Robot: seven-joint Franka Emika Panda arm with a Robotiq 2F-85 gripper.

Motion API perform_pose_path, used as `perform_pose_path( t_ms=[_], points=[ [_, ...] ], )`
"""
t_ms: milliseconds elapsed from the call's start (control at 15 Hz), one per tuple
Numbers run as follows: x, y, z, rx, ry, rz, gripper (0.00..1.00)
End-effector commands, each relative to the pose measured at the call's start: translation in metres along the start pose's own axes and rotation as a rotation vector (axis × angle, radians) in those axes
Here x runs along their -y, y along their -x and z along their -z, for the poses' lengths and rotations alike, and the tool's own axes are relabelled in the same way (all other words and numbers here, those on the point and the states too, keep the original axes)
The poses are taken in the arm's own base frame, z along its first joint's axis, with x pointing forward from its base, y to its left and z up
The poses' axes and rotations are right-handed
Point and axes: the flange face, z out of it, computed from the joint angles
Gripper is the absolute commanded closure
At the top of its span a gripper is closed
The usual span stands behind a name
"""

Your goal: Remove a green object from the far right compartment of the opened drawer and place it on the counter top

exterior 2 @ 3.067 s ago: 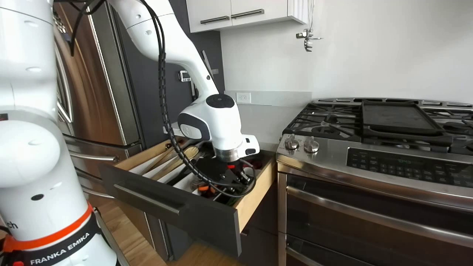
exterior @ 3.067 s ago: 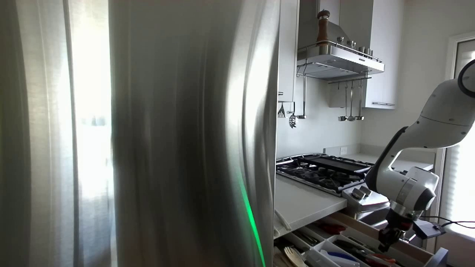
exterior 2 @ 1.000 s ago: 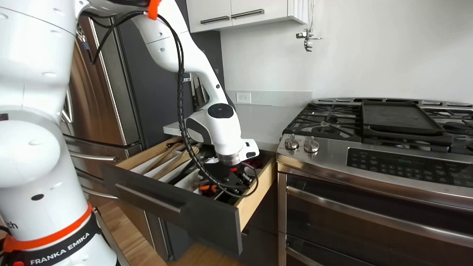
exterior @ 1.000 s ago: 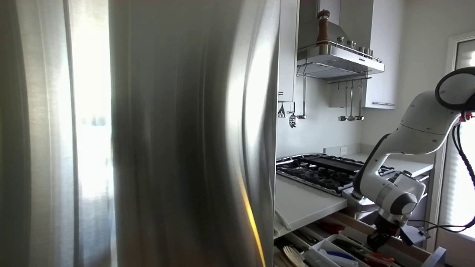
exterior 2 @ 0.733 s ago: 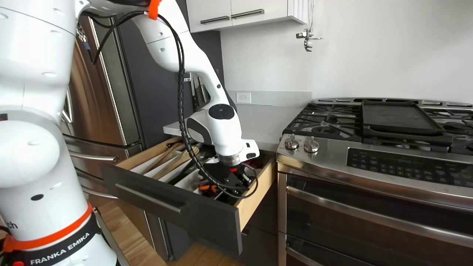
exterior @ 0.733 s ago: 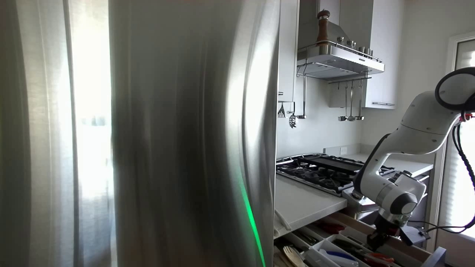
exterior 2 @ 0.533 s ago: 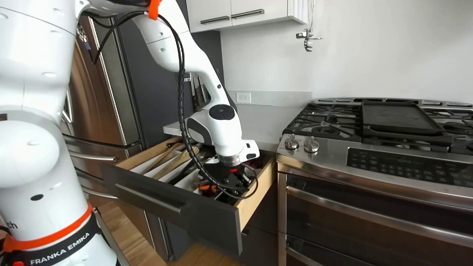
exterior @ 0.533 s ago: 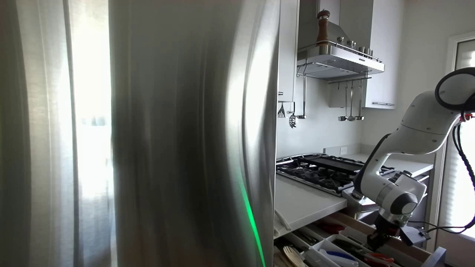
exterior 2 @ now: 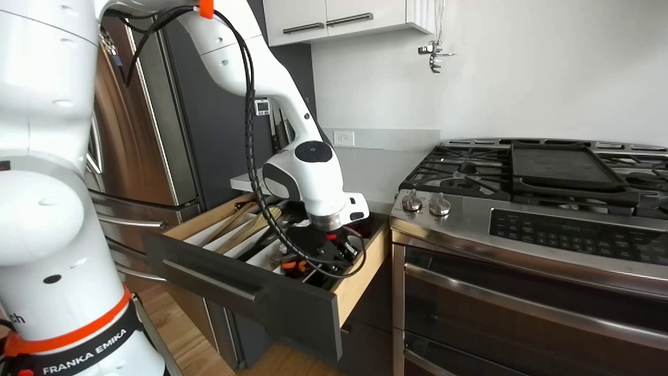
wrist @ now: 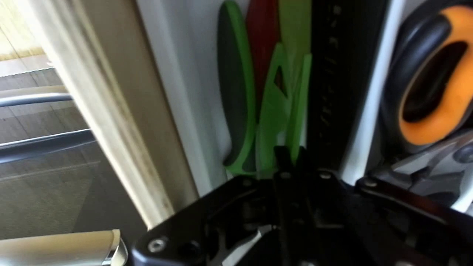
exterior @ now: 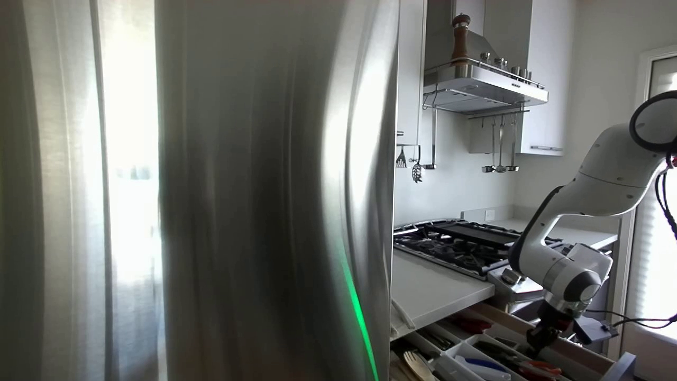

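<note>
The open drawer [exterior 2: 209, 282] has a dark front and wooden sides in an exterior view. In the wrist view, its end compartment beside the wooden side wall [wrist: 111, 92] holds a bright green object [wrist: 271, 114] with a triangular hole and a thin upright strip [wrist: 298, 114]. I cannot tell whether both are one piece. My gripper [wrist: 293, 157] is down in this compartment, its tips close together with the green strip between them. It also shows in an exterior view [exterior: 535, 349]. The pale counter top [exterior: 444, 291] lies behind the drawer, in both exterior views [exterior 2: 381, 167].
A dark-and-green handle [wrist: 236, 85], a red piece [wrist: 261, 40] and a black piece [wrist: 336, 74] share the compartment. A white divider [wrist: 373, 92] separates it from orange-handled scissors [wrist: 430, 125]. The stove [exterior 2: 449, 219] stands beside the drawer, the fridge [exterior: 254, 190] at its other side.
The arm moved a little in the drawer between 3.1 s and 1.0 s ago, then held still. Since 0.5 s ago the gripper has risen slightly and shifted a little towards the stove-side wall.
</note>
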Motion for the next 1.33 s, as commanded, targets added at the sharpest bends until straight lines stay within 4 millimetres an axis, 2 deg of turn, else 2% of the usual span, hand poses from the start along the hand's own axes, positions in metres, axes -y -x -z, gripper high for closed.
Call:
perform_pose_path(
  t_ms=[0,200,400,600,800,1000,1067,1267],
  points=[
    [-0.006,0.006,0.033,-0.014,-0.011,-0.030,0.99],
    [-0.006,0.000,0.052,-0.033,-0.059,-0.059,0.99],
    [0.002,-0.018,0.077,-0.069,-0.120,-0.073,0.99],
    [0.015,-0.047,0.110,-0.110,-0.178,-0.075,0.99],
    [0.028,-0.086,0.145,-0.173,-0.252,-0.092,0.99],
    [0.037,-0.119,0.172,-0.208,-0.355,-0.116,0.99],
    [0.035,-0.109,0.162,-0.211,-0.294,-0.096,0.94],
    [0.040,-0.123,0.175,-0.225,-0.336,-0.102,0.94]
  ],
)
